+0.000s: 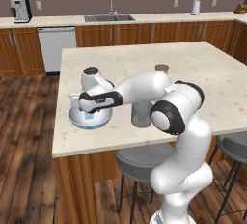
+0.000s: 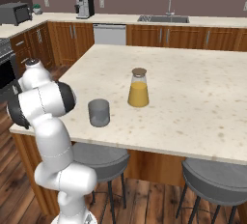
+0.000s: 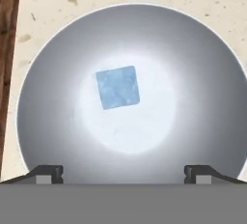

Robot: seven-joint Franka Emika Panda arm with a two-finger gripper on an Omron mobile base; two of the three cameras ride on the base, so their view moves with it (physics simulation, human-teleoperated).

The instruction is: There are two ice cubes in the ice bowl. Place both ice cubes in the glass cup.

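The ice bowl (image 3: pixel 53 73) lies right under my hand, whitish and glossy inside. One pale-blue ice cube (image 3: pixel 118 87) rests a little left of the bowl's centre. My gripper (image 3: pixel 123 175) hangs open above the bowl with nothing between its fingertips (image 3: pixel 48 174). From the left base view, the ice bowl (image 1: pixel 77 119) sits near the island's left front corner, with the ice cube (image 1: pixel 89 116) showing below my hand. The smoky glass cup (image 2: pixel 99 112) stands upright to the right of the bowl, and is partly hidden behind my arm as the glass cup (image 1: pixel 141 117).
A jar (image 2: pixel 138 89) with a tan lid and orange contents stands behind the cup. The island's left edge (image 3: pixel 12 49) runs close beside the bowl, with wooden floor beyond. Grey stools (image 2: pixel 219 177) stand under the front edge.
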